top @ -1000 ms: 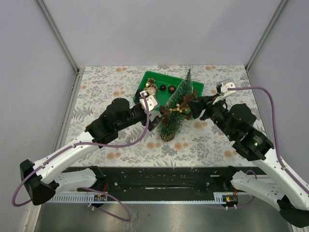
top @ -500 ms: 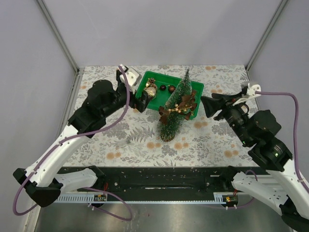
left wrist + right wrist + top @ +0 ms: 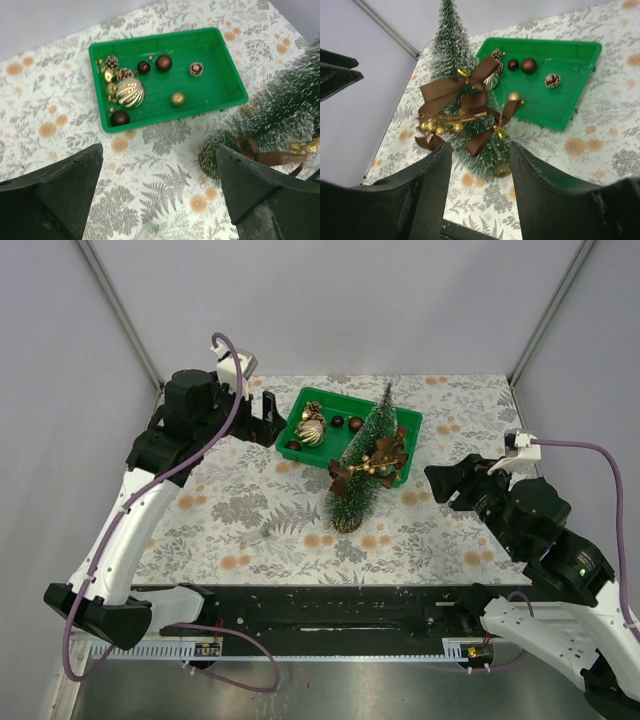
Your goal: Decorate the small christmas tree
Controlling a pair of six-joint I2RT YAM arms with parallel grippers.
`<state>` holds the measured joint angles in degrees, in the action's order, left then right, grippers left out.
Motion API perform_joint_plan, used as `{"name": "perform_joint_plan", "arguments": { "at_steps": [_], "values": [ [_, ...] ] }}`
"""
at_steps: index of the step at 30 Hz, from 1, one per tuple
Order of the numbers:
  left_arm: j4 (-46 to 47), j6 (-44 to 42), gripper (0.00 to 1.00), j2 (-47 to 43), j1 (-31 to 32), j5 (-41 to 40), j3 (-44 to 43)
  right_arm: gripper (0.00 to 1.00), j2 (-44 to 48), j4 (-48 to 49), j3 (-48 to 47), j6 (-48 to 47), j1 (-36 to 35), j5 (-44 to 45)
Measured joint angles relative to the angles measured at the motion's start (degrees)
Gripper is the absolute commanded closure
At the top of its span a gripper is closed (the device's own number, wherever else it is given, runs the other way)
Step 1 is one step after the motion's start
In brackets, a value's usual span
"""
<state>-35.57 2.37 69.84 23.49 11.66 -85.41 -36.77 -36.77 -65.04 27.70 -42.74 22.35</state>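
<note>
The small christmas tree (image 3: 366, 462) is seen standing on its round wooden base (image 3: 347, 524) at the centre of the top view, set on the floral tablecloth (image 3: 220, 480). Brown ribbon bows (image 3: 451, 91) are hung on its frosted bristles, and a sprig of gold berries (image 3: 441, 128) is tucked in lower down.

Just behind the tree, toward the upper middle of the frame, a green tray (image 3: 215, 82) is laid. A large ribbed gold bauble (image 3: 130, 92) is held in its left half, with pine cones (image 3: 112, 62), dark brown baubles (image 3: 163, 62) and a small gold ball (image 3: 177, 99) scattered around it.

The left gripper (image 3: 266, 418) is raised at the upper left, just beside the tray's left end. Its jaws are spread wide and nothing is held.

The right gripper (image 3: 441, 483) is poised at the right of the frame, aimed toward the tree and clear of it. Its fingers (image 3: 432, 192) are parted too, and nothing is gripped between them.
</note>
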Motion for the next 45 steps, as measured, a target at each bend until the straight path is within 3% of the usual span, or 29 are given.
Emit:
{"name": "perform_joint_plan", "arguments": {
  "at_steps": [7,12,18,22,28,34,40,45],
  "values": [
    [-7.4,0.5,0.01,1.9,-8.1,5.8,-3.5,0.39,-2.9,-1.7,2.3,3.4,0.0,-8.5],
    [-9.1,0.2,0.01,1.7,-10.4,7.3,-3.0,0.39,-5.3,-0.3,7.0,4.2,-0.7,-13.7],
    [-8.9,-0.3,0.01,-0.3,-10.6,8.2,0.8,0.4,-5.2,2.6,16.5,7.0,-9.0,-14.2],
    [-8.6,-0.7,0.01,-1.3,-10.7,9.9,1.9,0.42,-6.9,6.0,21.0,9.8,-19.5,-7.8],
    [-7.2,-0.4,0.01,-2.2,-10.7,12.3,3.1,0.42,-16.0,15.7,24.9,12.7,-30.9,11.3],
    [-6.8,-0.4,0.01,-3.3,-10.7,12.7,5.8,0.41,-27.4,23.4,25.1,13.7,-33.3,25.9],
    [-5.9,-0.4,0.01,-5.6,-10.9,13.1,9.0,0.43,-31.2,27.1,24.9,15.2,-33.6,34.8],
    [-4.7,0.0,0.01,-5.9,-11.0,13.9,9.9,0.57,-34.7,30.6,24.7,15.5,-33.8,39.3]
  ]
}}
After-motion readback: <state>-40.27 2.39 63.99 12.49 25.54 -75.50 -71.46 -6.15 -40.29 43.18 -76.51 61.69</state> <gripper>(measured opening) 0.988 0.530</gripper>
